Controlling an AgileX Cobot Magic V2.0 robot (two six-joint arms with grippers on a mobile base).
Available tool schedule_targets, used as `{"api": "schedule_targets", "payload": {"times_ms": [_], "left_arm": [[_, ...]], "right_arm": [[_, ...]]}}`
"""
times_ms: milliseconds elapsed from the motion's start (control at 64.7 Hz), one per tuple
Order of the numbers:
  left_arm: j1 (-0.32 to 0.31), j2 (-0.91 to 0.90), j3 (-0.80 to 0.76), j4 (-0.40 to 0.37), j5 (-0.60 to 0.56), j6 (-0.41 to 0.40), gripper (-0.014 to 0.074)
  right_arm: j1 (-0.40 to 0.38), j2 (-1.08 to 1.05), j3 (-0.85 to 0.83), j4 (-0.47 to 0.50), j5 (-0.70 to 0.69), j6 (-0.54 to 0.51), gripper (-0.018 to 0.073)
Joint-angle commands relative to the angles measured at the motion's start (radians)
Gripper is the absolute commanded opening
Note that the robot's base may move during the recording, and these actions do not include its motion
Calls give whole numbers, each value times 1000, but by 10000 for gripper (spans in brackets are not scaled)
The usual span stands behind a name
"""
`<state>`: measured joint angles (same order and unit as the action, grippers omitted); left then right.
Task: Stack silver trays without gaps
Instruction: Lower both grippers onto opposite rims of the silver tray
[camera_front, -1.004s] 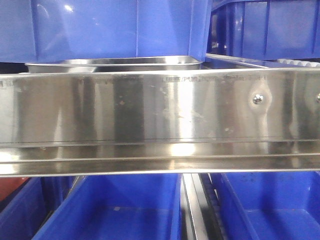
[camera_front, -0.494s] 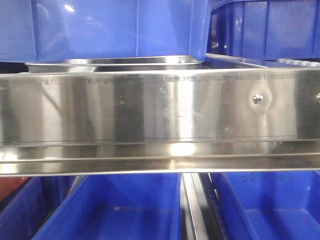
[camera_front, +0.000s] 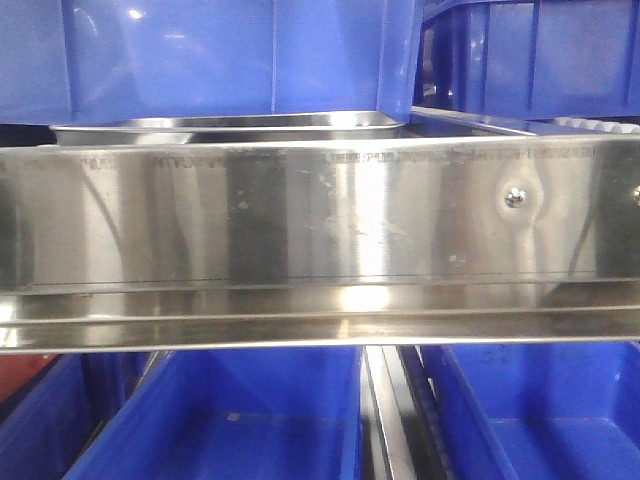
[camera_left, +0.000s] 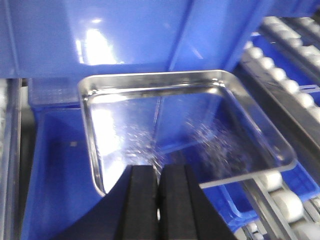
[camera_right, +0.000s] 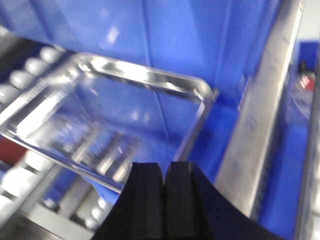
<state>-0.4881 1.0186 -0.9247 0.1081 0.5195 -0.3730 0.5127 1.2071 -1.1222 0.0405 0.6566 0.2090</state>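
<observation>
Over the steel rail in the front view, one silver tray (camera_front: 230, 124) shows only its rim, and a further steel rim (camera_front: 470, 122) lies to its right. Neither gripper appears in that view. In the left wrist view a silver tray (camera_left: 190, 120) lies level before a blue bin. My left gripper (camera_left: 159, 169) is shut, its fingertips reaching over the tray's near rim. The right wrist view is blurred. There a silver tray (camera_right: 100, 115) sits above white rollers, and its right rim runs down into the seam of my shut right gripper (camera_right: 165, 165).
A long polished rail with screws (camera_front: 300, 220) fills the middle of the front view. Blue bins stand behind the trays (camera_front: 230, 50) and below the rail (camera_front: 220, 420). Roller lanes run right of the left tray (camera_left: 290, 75) and left of the right tray (camera_right: 20, 75). A steel divider (camera_right: 255, 125) runs along the right.
In the front view the tray rims stay where they were. Only the dark reflections on the rail have shifted slightly.
</observation>
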Motion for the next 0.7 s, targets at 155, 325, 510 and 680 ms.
{"api": "schedule_targets", "payload": {"times_ms": [155, 325, 510, 680], "left_arm": [[-34, 118, -97, 42, 33, -26, -16], [-34, 163, -117, 49, 39, -30, -16], [-34, 167, -117, 64, -10, -60, -16], [-6, 167, -117, 68, -38, -60, -16]], "right_arm": [[0, 101, -17, -99, 56, 82, -52], [77, 129, -25, -285, 76, 190, -52], [145, 130, -54, -324, -20, 338, -53], [146, 130, -54, -321, -116, 349, -53]]}}
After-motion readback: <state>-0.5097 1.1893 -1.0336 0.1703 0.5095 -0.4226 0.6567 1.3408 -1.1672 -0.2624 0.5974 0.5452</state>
